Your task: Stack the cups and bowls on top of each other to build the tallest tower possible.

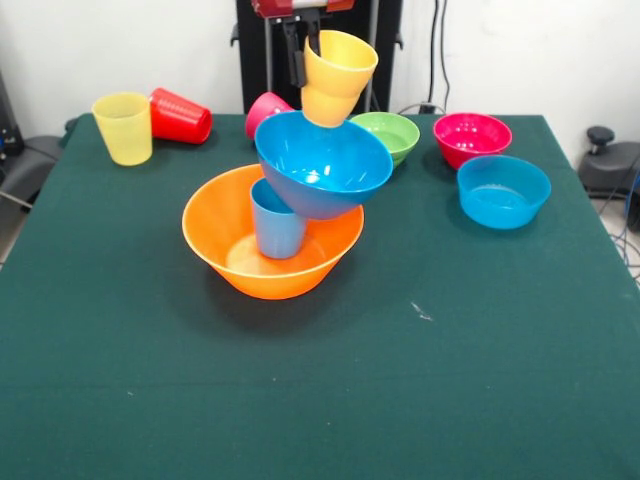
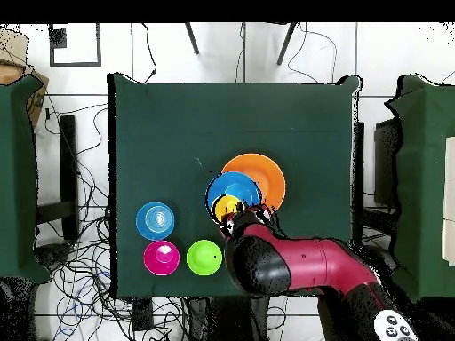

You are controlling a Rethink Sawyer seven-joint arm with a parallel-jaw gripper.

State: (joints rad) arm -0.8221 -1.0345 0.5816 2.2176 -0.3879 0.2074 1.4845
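Tool [image 1: 318,45]: at top centre of the front view, one dark finger [image 1: 296,55] running down beside the orange cup's left wall; closed on that cup at its rim.
Orange cup [image 1: 336,75]: held tilted, mouth toward upper right, base just over the back rim of the big blue bowl; whether it touches cannot be told.
Big blue bowl [image 1: 325,165]: tilted, mouth facing the camera, resting on the light blue cup and leaning right of it.
Light blue cup [image 1: 275,225]: upright inside the big orange bowl, near its centre.
Big orange bowl [image 1: 235,245]: upright on the worktop [image 1: 400,380], left of frame centre; base of the tower.
Overhead view: arm [image 2: 302,266] enters from lower right; orange cup appears as a yellow disc over the blue bowl, which overlaps the orange bowl's left side.
Yellow cup [image 1: 123,127]: upright, upper left.
Red cup [image 1: 181,116]: on its side, just right of the yellow cup.
Pink cup [image 1: 264,110]: partly hidden behind the big blue bowl; pose unclear.
Green bowl [image 1: 390,135]: upright, behind the tower, right of it.
Magenta bowl [image 1: 472,138]: upright, upper right.
Small blue bowl [image 1: 503,191]: upright, just below and right of the magenta bowl, apart from the tower.
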